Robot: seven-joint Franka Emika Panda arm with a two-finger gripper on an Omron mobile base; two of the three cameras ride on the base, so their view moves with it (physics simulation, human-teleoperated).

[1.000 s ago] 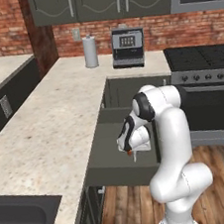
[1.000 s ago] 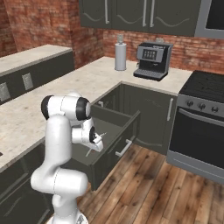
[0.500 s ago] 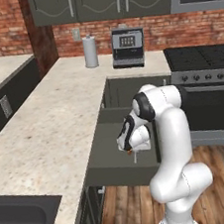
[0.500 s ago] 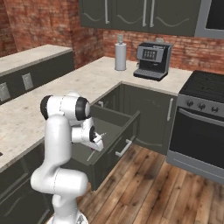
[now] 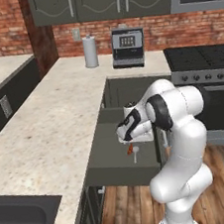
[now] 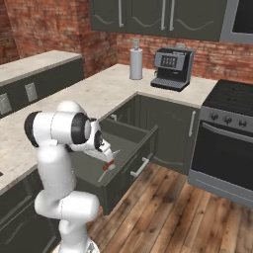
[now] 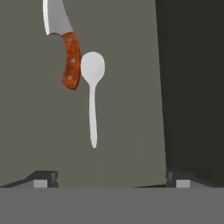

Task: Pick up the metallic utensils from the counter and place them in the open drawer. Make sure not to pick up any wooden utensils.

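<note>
Spoon (image 7: 92, 92) lies in open drawer (image 5: 109, 149), knife (image 7: 65, 43) just beside its head; gripper (image 7: 109, 178) above both; drawer below counter (image 5: 52, 137) edge.

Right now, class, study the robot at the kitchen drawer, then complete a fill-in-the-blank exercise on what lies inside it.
1. The silver spoon lies on the floor of the open ____.
2. Beside the spoon's head lies a knife with a ____ handle.
3. The gripper above the spoon has its jaws ____.
4. Beside the coffee machine on the counter stands a roll of ____.

Missing words: drawer; wooden; open; paper towels
</note>
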